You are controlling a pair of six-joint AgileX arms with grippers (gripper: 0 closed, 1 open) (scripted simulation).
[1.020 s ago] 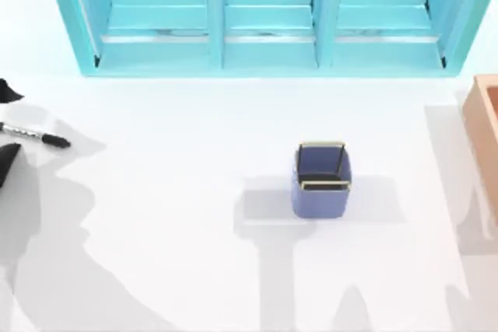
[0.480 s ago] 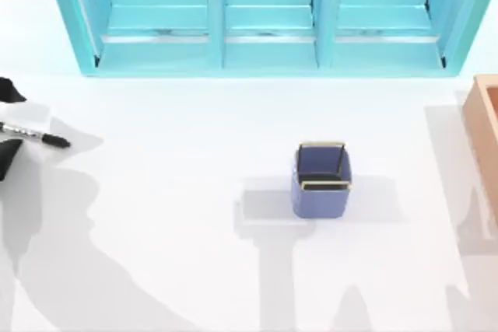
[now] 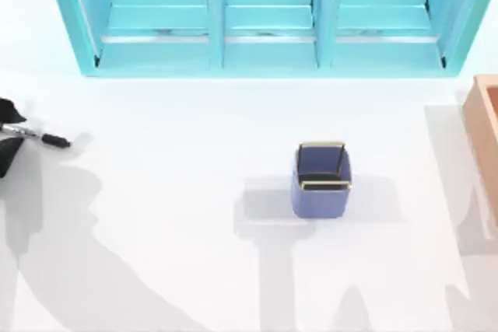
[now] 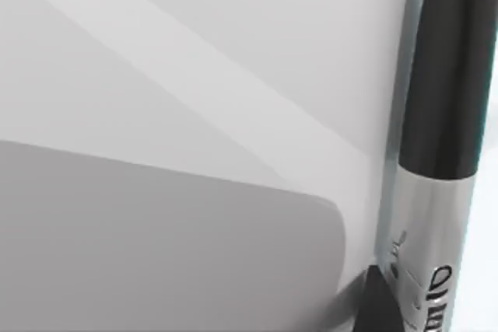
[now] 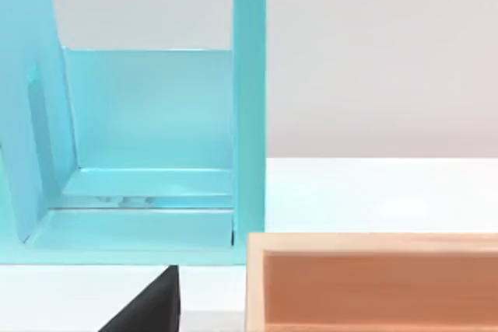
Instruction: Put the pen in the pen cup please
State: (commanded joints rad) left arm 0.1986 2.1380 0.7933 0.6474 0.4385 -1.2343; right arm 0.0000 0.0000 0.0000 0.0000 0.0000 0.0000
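The left gripper [image 3: 6,131] has drawn its jaws closer together at the worktop's left edge; its dark fingers [image 3: 8,158] flank the pen [image 3: 37,137] by the barrel, though whether they clench it I cannot tell; the black cap points toward the pen cup [image 3: 321,180], standing well apart mid-worktop.

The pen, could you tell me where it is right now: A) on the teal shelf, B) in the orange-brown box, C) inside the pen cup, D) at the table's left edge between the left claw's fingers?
D: the pen sits at the table's far left, between the left claw's dark fingers, far from the pen cup.
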